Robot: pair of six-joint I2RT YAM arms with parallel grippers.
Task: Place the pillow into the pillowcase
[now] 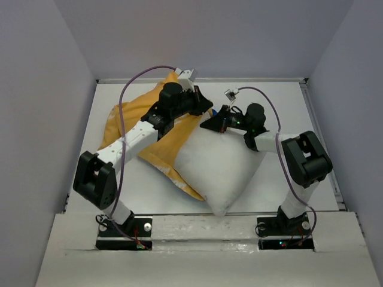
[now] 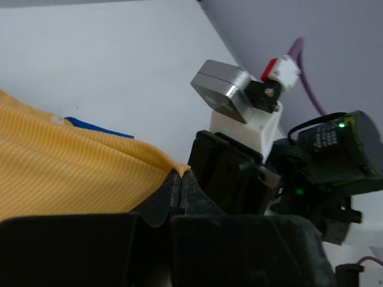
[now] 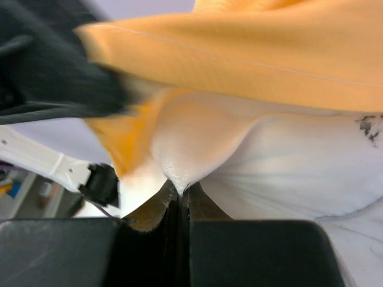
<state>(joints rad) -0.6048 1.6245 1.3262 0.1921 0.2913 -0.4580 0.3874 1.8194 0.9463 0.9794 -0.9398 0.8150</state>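
Note:
The white pillow lies at the table's middle, its far left part under the yellow-orange pillowcase. My left gripper is shut on the pillowcase's edge, pinching a yellow corner at its tips and holding it up over the pillow. My right gripper is shut on a pinch of the pillow's white fabric at its tips, with the pillowcase hem stretched just above. A strip of blue pillowcase lining shows on the table.
The table is white with a raised rim and grey walls on three sides. The two wrists are close together at the far middle. The right arm's wrist camera shows right beside my left gripper. Purple cables loop above both arms.

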